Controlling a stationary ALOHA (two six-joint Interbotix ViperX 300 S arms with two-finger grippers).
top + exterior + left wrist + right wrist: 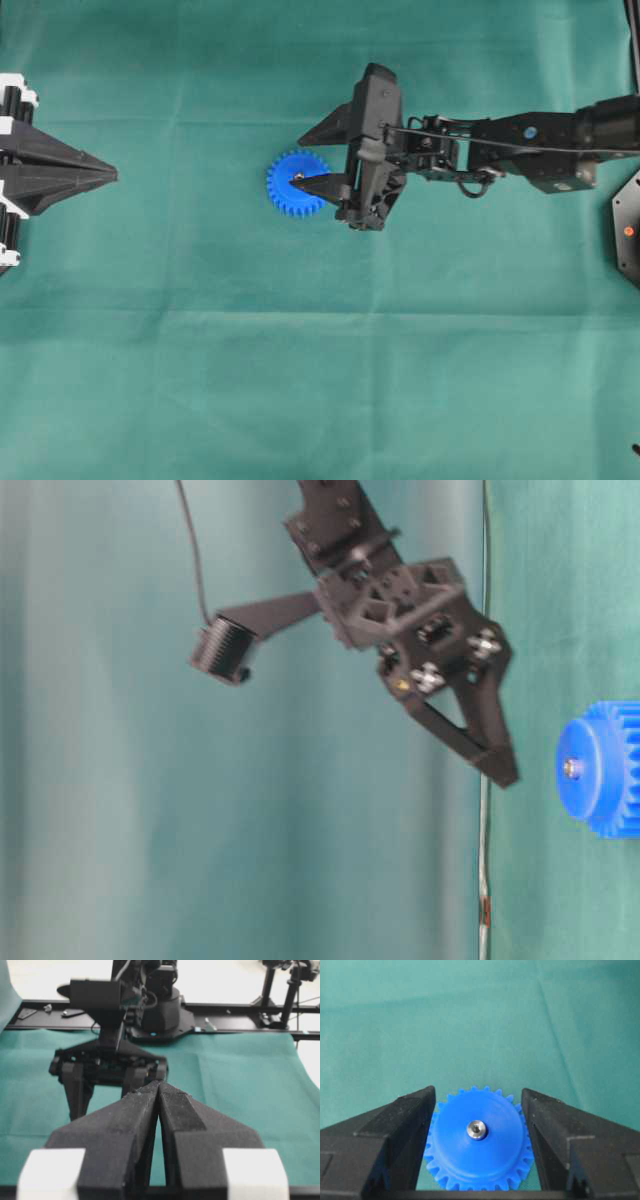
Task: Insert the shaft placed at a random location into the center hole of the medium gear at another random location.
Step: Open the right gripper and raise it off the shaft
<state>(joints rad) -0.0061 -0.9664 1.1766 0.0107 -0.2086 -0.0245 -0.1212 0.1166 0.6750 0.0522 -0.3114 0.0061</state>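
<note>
Right gripper [477, 1110] hangs over the gear [478, 1138], jaws spread wide, gripping nothing. Pin [477, 1129] sits in the center hole, apparently seated. Left gripper [105, 175] shut, empty, parked at cloth's [300, 380] left edge.

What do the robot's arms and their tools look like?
Both are matte black plastic. The right tool has long pointed wedge fingers, silver screws and thin black cables along its arm, which bears a small blue dot. The left tool has the same black wedges with white blocks behind them.
</note>
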